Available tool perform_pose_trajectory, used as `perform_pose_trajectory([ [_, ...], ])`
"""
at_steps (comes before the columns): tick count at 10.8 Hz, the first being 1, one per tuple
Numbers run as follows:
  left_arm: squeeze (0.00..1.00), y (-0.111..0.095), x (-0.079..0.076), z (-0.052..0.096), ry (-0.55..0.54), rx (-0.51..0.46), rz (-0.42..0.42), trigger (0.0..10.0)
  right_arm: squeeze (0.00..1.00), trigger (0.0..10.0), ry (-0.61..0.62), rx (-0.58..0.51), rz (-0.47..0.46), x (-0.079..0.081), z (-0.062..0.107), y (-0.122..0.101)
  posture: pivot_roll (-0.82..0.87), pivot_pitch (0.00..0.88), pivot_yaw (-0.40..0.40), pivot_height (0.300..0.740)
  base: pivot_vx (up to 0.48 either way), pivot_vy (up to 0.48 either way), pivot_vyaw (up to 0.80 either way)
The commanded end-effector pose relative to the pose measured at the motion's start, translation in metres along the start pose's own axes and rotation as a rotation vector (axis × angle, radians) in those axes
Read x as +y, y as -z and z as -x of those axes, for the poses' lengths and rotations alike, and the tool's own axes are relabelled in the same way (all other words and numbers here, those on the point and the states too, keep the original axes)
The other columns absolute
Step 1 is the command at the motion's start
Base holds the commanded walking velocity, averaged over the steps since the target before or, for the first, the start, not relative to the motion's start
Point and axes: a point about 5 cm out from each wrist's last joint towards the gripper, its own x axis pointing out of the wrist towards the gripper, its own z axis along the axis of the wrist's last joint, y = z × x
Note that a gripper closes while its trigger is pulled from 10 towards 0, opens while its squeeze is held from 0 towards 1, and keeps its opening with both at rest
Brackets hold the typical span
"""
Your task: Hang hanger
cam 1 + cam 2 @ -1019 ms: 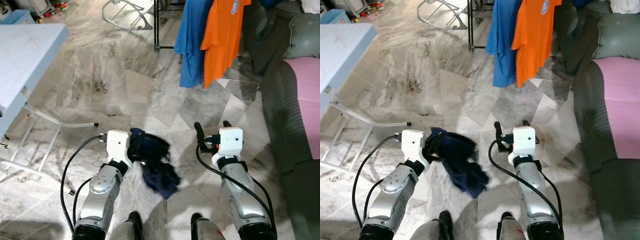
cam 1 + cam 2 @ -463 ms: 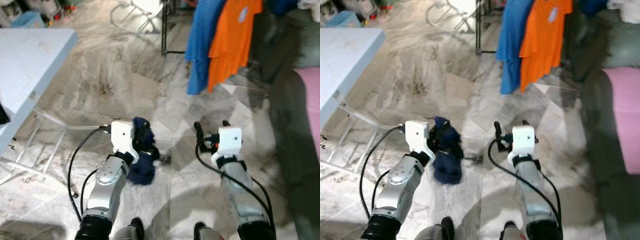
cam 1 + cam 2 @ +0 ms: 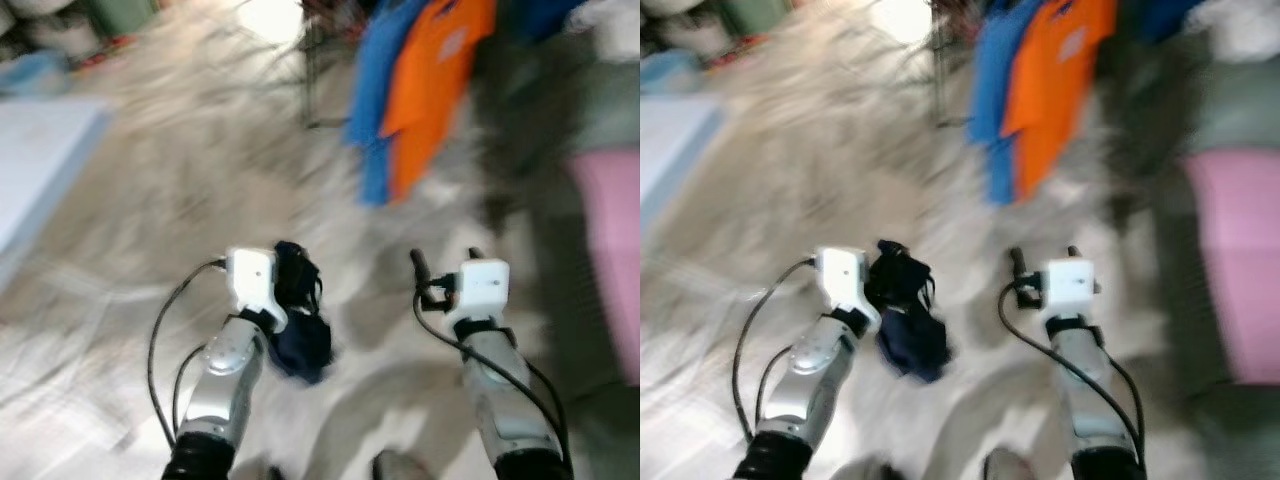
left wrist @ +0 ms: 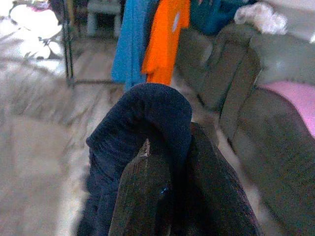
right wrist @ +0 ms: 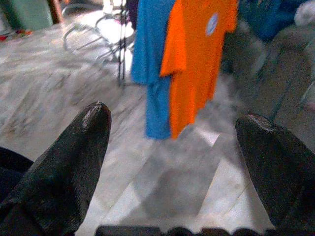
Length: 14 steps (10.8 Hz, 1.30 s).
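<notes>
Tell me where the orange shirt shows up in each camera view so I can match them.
Left eye view: orange shirt, top, right of centre.
Right eye view: top centre.
Left wrist view: upper middle, beyond the dark garment.
Right wrist view: top centre, between the tool's fingers.
Shared landmark: the blue shirt hanging beside it.

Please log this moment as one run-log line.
left gripper: shut on dark garment | right gripper: open | shirts ahead | view blurred

Both eye views are heavily motion-blurred, the floor [image 3: 150, 200] smeared into streaks. Daylight glares white at the far top. The wrist views are sharper, softly lit, with near fingers [image 5: 74, 147] dark and out of focus.
</notes>
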Motion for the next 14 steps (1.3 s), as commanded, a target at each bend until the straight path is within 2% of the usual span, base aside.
perform_pose_trajectory([
  [1, 0.00, -0.0001, 0.0147, 0.0048, -0.052, -0.008, -0.025, 10.0, 0.00, 10.0, -0.035, 0.006, -0.019, 0.0106, 0.0014, 0.0006, -0.16, 0.212, 0.069, 0.740, 0.442, 0.000, 0.00],
  [5, 0.00, 0.0013, 0.0164, 0.0043, -0.062, -0.005, -0.028, 10.0, 0.00, 10.0, -0.036, 0.017, -0.015, 0.0103, 0.0050, 0.0030, -0.16, 0.211, 0.076, 0.740, 0.412, 0.194, 0.00],
  [8, 0.00, 0.0023, 0.0155, 0.0040, -0.059, -0.003, -0.036, 10.0, 0.00, 10.0, -0.048, 0.012, -0.007, 0.0141, 0.0072, 0.0029, -0.16, 0.219, 0.084, 0.740, 0.389, 0.281, 0.17],
  [14, 0.00, 0.0058, 0.0119, 0.0060, -0.040, 0.012, -0.050, 10.0, 0.00, 10.0, -0.017, 0.020, -0.016, 0.0119, 0.0089, 0.0042, -0.16, 0.232, 0.100, 0.740, 0.364, 0.311, 0.00],
])
